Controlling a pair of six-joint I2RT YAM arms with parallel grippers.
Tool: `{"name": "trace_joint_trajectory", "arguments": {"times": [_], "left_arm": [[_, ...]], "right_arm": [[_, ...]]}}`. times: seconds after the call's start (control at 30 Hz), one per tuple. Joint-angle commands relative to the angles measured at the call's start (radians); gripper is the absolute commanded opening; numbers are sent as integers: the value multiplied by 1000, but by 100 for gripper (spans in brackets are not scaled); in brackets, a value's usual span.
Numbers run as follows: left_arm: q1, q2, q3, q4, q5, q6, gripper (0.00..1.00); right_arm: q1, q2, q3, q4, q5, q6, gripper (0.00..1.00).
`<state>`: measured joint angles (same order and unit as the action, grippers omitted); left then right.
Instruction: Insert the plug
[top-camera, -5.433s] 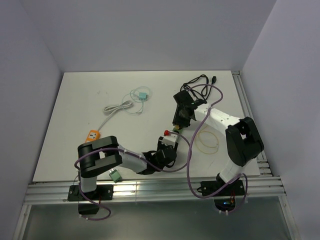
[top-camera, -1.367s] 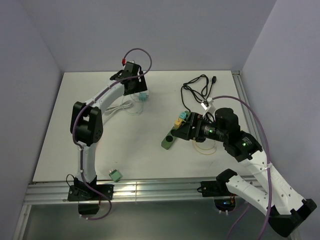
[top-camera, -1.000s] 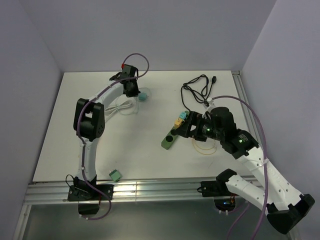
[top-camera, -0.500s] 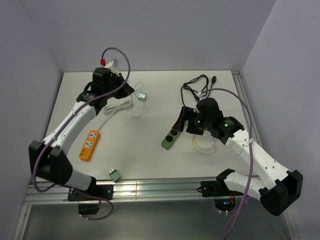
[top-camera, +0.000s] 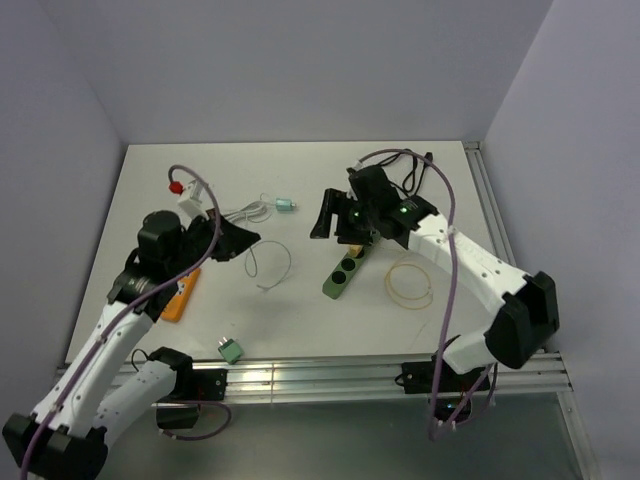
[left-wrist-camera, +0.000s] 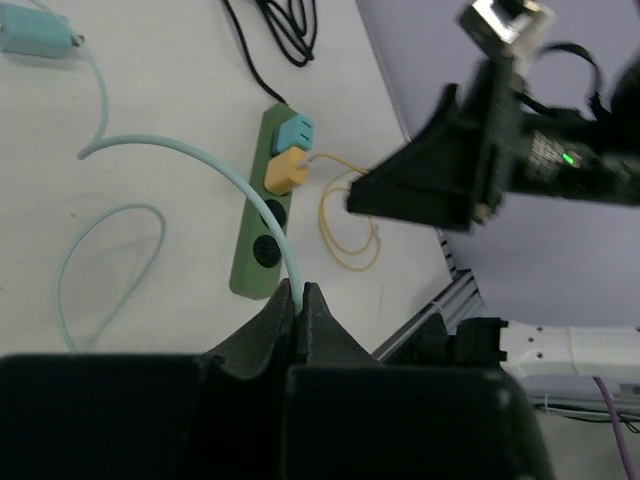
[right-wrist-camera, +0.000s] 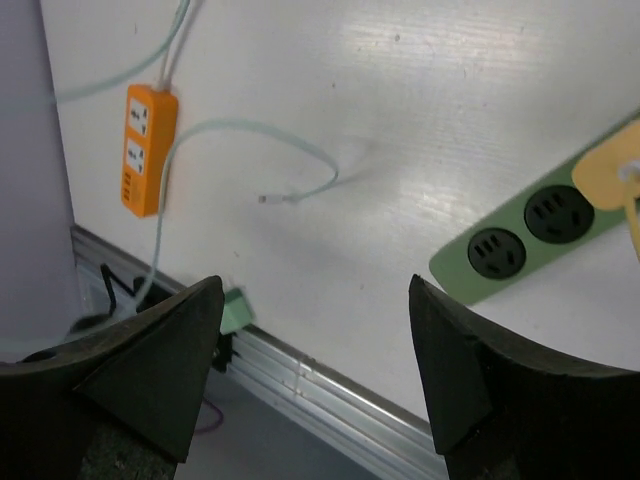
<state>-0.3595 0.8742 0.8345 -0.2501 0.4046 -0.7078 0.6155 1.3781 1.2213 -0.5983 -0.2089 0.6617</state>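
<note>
Place: a robot lab, set up as a small test booth.
Walls: plain pale walls (top-camera: 300, 70) stand close on three sides, at the top, left and right of the frame.
Table: one flat white table (top-camera: 300, 310) fills the middle.
Rails: shiny metal rails (top-camera: 320, 375) run along the bottom edge.
Robots: a left arm (top-camera: 105, 335) and a right arm (top-camera: 470, 262) are bolted there, with purple cables (top-camera: 446, 310) looped around them.
Test things: a green power strip (top-camera: 343, 275) and an orange power strip (top-camera: 178, 297) lie loose on the table.
</note>
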Motion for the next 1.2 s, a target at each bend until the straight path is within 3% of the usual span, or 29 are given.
{"name": "trace_joint_trajectory", "arguments": {"times": [0.0, 0.13, 0.27, 0.37, 0.5, 0.73, 0.97, 1.07, 1.17], "left_arm": [[-6, -161, -84, 12, 53, -70, 0], [-6, -318, -161, -3, 40, -101, 0], [-6, -356, -186, -41, 26, -82, 0], [-6, -353, -187, -83, 28, -50, 0], [-6, -377, -222, -84, 40, -48, 0], [-6, -411, -281, -38, 92, -84, 0], [-6, -426, -282, -37, 106, -99, 1], [-6, -434, -290, -31, 115, -107, 7], [-6, -437, -296, -31, 120, -110, 8]], "right_arm": [[18, 131, 110, 35, 78, 119, 82], [59, 298, 243, 22, 191, 318, 85], [105, 505, 531, -124, 289, 446, 89], [110, 625, 633, -158, 307, 515, 89], [113, 656, 587, -78, 293, 573, 85], [124, 699, 569, -97, 338, 625, 82], [122, 811, 705, -196, 396, 697, 83], [122, 864, 765, -245, 433, 740, 82], [118, 897, 762, -216, 434, 754, 81]]}}
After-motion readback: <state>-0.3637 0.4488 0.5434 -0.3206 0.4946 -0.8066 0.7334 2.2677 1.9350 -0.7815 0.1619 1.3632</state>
